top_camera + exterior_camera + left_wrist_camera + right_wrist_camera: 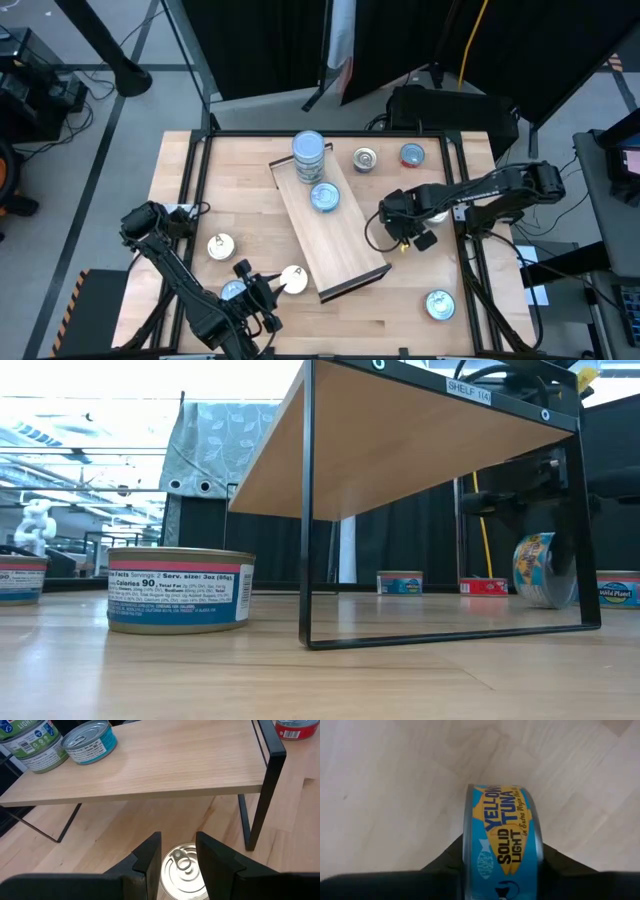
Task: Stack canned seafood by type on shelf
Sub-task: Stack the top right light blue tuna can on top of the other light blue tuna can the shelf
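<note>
Right gripper (502, 870) clamped a blue tuna can (502, 845) on edge, w/ label text readable only in its wrist view; overhead hid the can under the arm, just right of the shelf (345, 245). Left gripper (179, 865) was part open above a silver can (182, 875) near shelf's front end. Several cans on the shelf.

I see a blue tuna can (502, 845) standing on edge between my right gripper (502, 870) fingers, its yellow label reading "Yellowfin Tuna Solid Light", above the pale wooden tabletop (395, 785).
</note>
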